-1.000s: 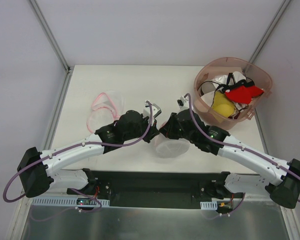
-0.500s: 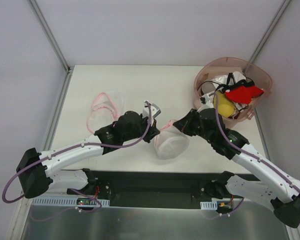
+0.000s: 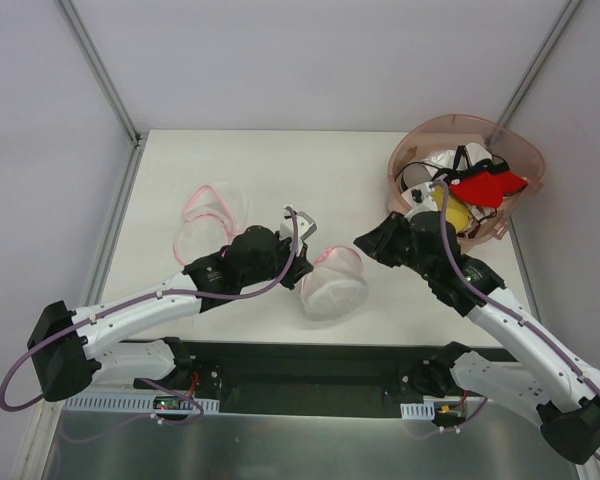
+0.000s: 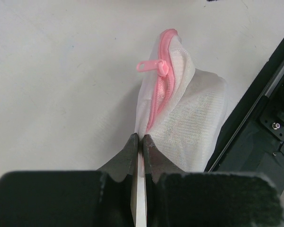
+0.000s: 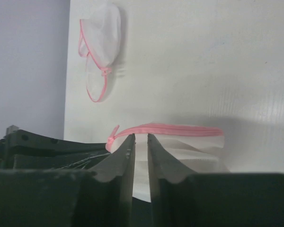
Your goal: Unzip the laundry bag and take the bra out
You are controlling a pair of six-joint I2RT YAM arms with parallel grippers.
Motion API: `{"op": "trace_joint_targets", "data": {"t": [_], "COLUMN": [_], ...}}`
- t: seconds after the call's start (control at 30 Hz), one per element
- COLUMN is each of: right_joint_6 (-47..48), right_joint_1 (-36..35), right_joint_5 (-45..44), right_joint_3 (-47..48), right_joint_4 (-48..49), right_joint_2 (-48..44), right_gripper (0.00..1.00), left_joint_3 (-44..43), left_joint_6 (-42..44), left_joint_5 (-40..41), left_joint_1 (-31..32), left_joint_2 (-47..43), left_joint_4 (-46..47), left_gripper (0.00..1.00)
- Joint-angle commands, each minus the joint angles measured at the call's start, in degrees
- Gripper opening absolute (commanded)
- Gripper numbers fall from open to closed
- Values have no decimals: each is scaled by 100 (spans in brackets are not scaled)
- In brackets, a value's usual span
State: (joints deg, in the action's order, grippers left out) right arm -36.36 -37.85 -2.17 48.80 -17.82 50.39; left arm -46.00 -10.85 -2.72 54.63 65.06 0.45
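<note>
The laundry bag (image 3: 332, 288), a white mesh pouch with a pink zipper rim, hangs over the table's middle front. My left gripper (image 3: 302, 268) is shut on its left edge; in the left wrist view (image 4: 141, 137) the jaws pinch the mesh (image 4: 194, 118) at the zipper's end, with the pink zipper pull (image 4: 149, 66) farther along. My right gripper (image 3: 363, 243) hangs just right of the bag, apart from it. Its jaws (image 5: 141, 137) stand a narrow gap apart and hold nothing, with the bag (image 5: 180, 142) and the pull (image 5: 112, 132) beyond. The bra is hidden.
A second mesh pouch (image 3: 210, 215) with a pink rim lies open at the table's left, also in the right wrist view (image 5: 102, 38). The pinkish-brown basket (image 3: 405, 150) at the back right holds red, yellow and white garments. A black rail (image 3: 300, 375) runs along the front edge.
My right gripper has drawn back to the right, off the bag, towards the basket. The bag was stretched rightward and has now settled. My left gripper keeps its hold and has barely shifted.
</note>
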Motion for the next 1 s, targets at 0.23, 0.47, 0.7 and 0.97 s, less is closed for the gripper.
{"op": "trace_joint_targets", "data": {"t": [0.23, 0.47, 0.7, 0.97], "right_joint_6": [2001, 2720, 4452, 4760], "right_joint_1": [-57, 795, 814, 752], "right_joint_5": [613, 1613, 2641, 2485], "right_joint_3": [1053, 886, 316, -880], "right_joint_4": [-1030, -977, -628, 499], "right_joint_2": [902, 604, 33, -1251], "right_gripper": [84, 80, 81, 81], "left_joint_3": [108, 337, 170, 126], "left_joint_6": [829, 1998, 2781, 3088], "left_joint_5": [-457, -1020, -1879, -2522], "left_joint_1": [-49, -93, -523, -893], "left_joint_2": [-441, -731, -740, -793], "left_joint_4": [254, 702, 702, 693], "left_gripper": [0, 0, 0, 0]}}
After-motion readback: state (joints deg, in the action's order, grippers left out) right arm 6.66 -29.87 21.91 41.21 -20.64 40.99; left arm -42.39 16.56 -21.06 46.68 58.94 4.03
